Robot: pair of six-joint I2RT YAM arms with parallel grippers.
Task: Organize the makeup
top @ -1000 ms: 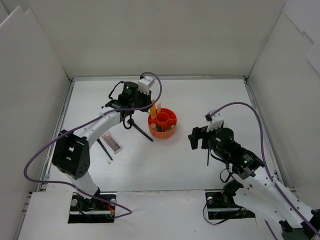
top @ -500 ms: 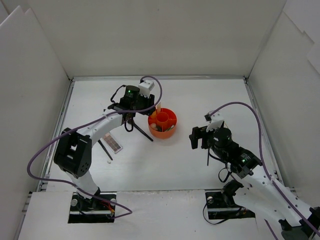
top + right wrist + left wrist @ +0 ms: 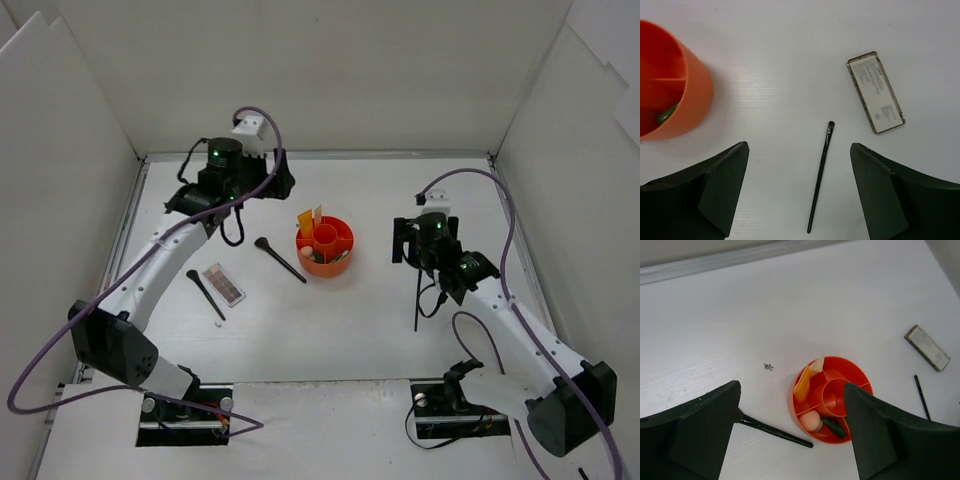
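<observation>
The thin black brush (image 3: pixel 820 177) looks light, stiff and very slim. Lying flat on the table (image 3: pixel 765 40), it may roll or slip, so mid-handle seems the best hold. The right gripper (image 3: pixel 799 146) hangs above it, jaws spread and empty, the brush roughly centred between its fingers; the left gripper (image 3: pixel 791 385), likewise spread and empty, hangs above the orange holder (image 3: pixel 834 397)

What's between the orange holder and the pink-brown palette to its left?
A black brush lies between the holder and the palette; the top view shows it.
</observation>
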